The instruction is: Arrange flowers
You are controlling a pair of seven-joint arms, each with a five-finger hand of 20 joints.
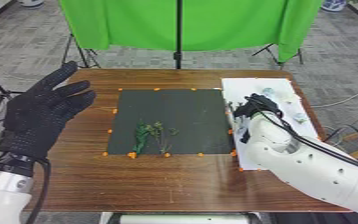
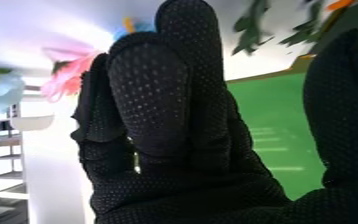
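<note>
My right hand (image 1: 257,105) is over the white sheet (image 1: 291,125) at the table's right, beside green stems along the sheet's left edge. In the right wrist view the right hand (image 2: 171,100) has its fingers extended and its thumb apart, holding nothing. Near it there are a pink flower (image 2: 67,75), a pale blue flower (image 2: 2,92) and leafy stems (image 2: 251,25). On the dark mat (image 1: 171,110) lie a leafy green stem (image 1: 141,137) and a thin branching sprig (image 1: 162,136). My left hand (image 1: 47,107) is raised at the table's left side, fingers straight.
Pale flowers (image 1: 300,117) lie on the right part of the white sheet. Orange markers (image 1: 132,155) line the dark mat's edges. A green cloth (image 1: 238,25) hangs on a stand behind the wooden table (image 1: 158,185).
</note>
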